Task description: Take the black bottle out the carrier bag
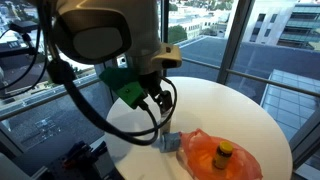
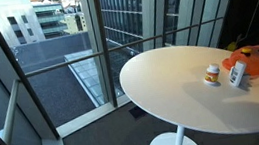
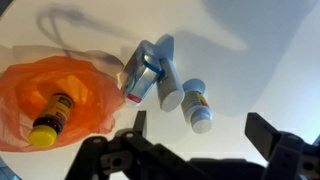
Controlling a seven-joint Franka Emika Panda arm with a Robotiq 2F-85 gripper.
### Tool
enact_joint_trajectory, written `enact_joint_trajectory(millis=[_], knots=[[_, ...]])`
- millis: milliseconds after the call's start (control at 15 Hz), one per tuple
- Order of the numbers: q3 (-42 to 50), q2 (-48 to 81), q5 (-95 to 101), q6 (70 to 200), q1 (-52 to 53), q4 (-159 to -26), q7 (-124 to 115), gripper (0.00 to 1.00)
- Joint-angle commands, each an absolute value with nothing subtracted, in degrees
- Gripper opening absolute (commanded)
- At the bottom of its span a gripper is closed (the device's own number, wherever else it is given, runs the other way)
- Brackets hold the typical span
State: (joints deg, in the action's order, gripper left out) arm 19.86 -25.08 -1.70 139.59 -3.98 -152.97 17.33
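Observation:
An orange carrier bag [image 3: 85, 85] lies on the round white table [image 3: 250, 60]. Inside it lies a dark bottle [image 3: 55, 112] with a yellow cap and an orange label. The bag [image 1: 205, 160] and the bottle [image 1: 224, 153] also show in an exterior view, and the bag [image 2: 252, 61] shows at the table's far side. My gripper [image 3: 200, 135] is open and empty. It hovers above the table to the right of the bag, over the loose items beside it. In an exterior view the gripper [image 1: 160, 103] hangs above the table, left of the bag.
A grey-blue box [image 3: 148, 68] and two small white bottles [image 3: 198, 108] lie just right of the bag. A small bottle [image 2: 211, 74] and a white tube [image 2: 237, 74] stand out in an exterior view. Glass walls and railings surround the table [image 2: 172, 87].

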Motion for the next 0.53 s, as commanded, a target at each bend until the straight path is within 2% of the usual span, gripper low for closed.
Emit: enact_joint_trajectory(millis=[0, 467], knots=[[18.43, -24.89, -2.64, 139.47, -5.36, -152.91, 18.01, 1.0], [16.74, -23.25, -2.71, 139.82, -6.07, -149.4, 15.05, 1.0]])
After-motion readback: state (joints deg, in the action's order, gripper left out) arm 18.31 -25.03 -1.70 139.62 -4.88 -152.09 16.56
